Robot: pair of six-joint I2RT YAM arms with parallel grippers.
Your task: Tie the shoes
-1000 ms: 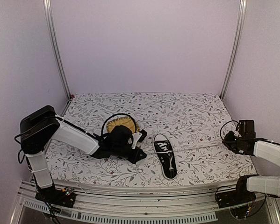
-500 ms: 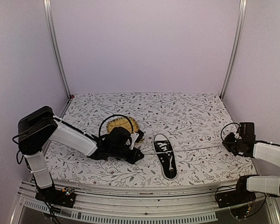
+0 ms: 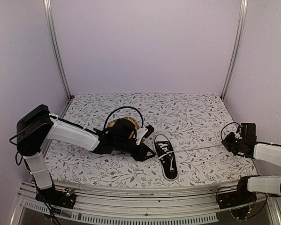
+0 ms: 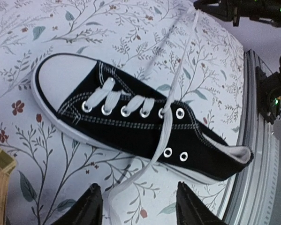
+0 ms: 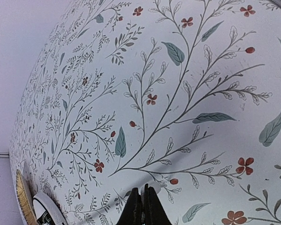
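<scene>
- Lilac walls are enclosing a table under a floral cloth (image 3: 196,112), with an aluminium rail (image 3: 131,206) running along its near edge.
- Both arms are reaching inward low over the cloth. The left arm is stretching rightward across a yellow woven mat (image 3: 111,124) and covering most of it.
- The black sneaker (image 3: 167,161) is lying on its sole near the middle of the cloth, toward the near edge. It is just right of the left gripper (image 3: 146,143) and well apart from the right gripper (image 3: 233,140), so the left arm is much the nearer.
- Its long axis is running far to near, with the white toe cap pointing away and the heel toward the rail. From the left wrist it is showing side-on, lying straight ahead of the fingers.
- The left gripper is standing spread, holding nothing. The loose lace (image 4: 131,180) is trailing from the eyelets over the sneaker's side and lying on the cloth between the fingertips (image 4: 91,208).
- The right gripper's fingers (image 5: 136,211) are pressing together. The taut lace (image 4: 180,65) is rising off the shoe toward them, so they are probably pinching its end, and the wrist view is showing a bit of it at the fingertips.
- The sneaker is looking limp and light: black canvas, white sole edge, flat white laces threading silver eyelets, the two rearmost pairs sitting empty, no knot or bow forming yet.
</scene>
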